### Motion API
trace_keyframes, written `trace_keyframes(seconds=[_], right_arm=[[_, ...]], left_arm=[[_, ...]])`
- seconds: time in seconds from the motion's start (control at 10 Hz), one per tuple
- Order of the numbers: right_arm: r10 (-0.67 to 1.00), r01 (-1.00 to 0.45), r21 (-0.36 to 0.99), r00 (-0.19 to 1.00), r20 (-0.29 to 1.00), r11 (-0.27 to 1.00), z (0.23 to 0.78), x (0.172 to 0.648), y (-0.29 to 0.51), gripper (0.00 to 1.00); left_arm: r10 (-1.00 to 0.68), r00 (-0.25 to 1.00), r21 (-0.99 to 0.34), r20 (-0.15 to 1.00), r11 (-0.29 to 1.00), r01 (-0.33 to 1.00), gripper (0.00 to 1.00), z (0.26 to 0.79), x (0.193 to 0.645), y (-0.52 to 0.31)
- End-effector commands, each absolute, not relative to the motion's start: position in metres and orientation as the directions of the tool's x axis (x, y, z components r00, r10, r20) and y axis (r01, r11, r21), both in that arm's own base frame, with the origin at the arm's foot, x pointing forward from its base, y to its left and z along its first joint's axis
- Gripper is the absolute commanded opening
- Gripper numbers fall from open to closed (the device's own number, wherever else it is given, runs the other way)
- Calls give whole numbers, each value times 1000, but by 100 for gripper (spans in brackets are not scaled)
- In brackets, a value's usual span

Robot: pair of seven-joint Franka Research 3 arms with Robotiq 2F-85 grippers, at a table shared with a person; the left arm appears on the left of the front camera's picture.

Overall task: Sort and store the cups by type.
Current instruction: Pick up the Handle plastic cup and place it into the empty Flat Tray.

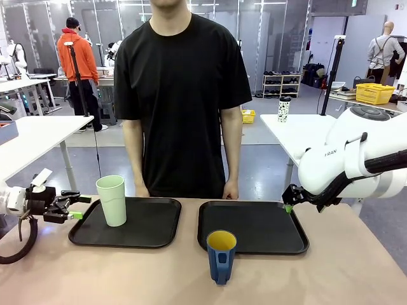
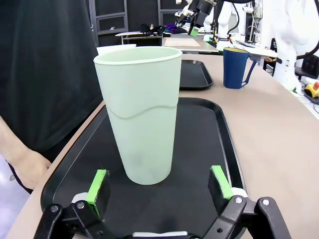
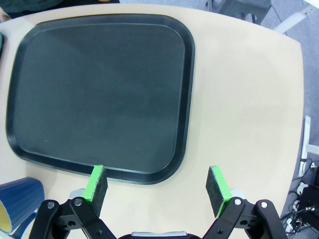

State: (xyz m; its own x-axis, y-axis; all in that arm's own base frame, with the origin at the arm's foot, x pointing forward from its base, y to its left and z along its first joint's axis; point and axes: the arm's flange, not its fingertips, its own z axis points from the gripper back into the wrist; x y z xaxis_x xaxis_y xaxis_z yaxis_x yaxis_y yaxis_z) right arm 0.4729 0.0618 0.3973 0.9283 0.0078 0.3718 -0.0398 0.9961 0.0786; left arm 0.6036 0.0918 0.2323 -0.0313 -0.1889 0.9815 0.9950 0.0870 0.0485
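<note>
With left gripper [image 1: 81,207] spread open just short of the pale green tumbler [image 1: 112,200] upright on the left tray [image 1: 152,222], back straight off without nudging it, then send right gripper [image 3: 158,183], likewise open over the right tray [image 1: 254,225], to the blue mug [image 1: 221,254] on the table.
</note>
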Motion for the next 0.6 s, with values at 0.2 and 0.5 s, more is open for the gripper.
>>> trace_keyframes(seconds=[0.2, 0.5], right_arm=[[4, -37, 82, 928, 372, 996, 397, 473, 61, 100], [4, -37, 82, 928, 372, 996, 397, 473, 61, 100]], left_arm=[[-190, -34, 50, 981, 81, 995, 100, 232, 606, 91], [-190, -34, 50, 981, 81, 995, 100, 232, 606, 91]])
